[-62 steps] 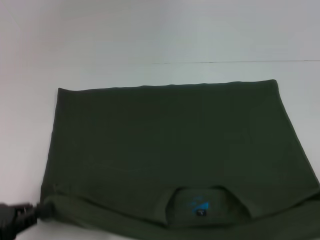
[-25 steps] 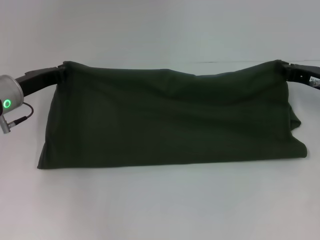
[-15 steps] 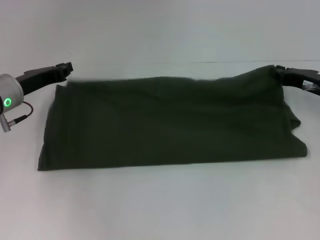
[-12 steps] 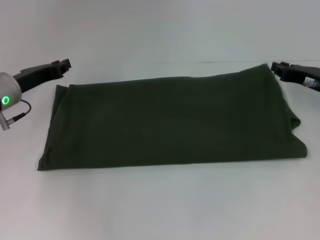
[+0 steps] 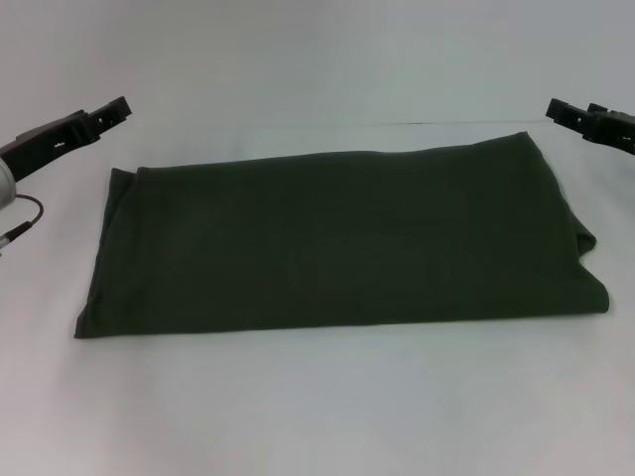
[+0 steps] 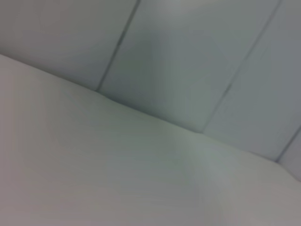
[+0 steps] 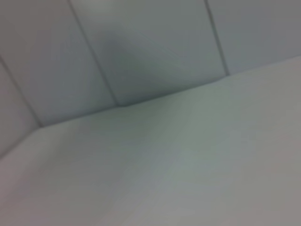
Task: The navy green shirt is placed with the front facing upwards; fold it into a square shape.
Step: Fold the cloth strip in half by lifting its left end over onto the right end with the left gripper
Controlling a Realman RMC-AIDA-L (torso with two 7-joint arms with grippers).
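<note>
Now shirt [image 5: 337,243] lies halved; left gripper [image 5: 117,107] and right gripper [image 5: 558,109] hover clear, spread unclear; next grip one short end squarely.

Looking like a lab or test bench, not a home: a plain white table [image 5: 327,407] is filling the head view w/ only a shirt [image 5: 337,243] lying on it, no furniture or household stuff showing. Wrist views are showing the same bare white surface running up to a pale panelled wall [image 6: 197,56] w/ thin dark seams betw. panels, i.e. a staged work cell.
</note>
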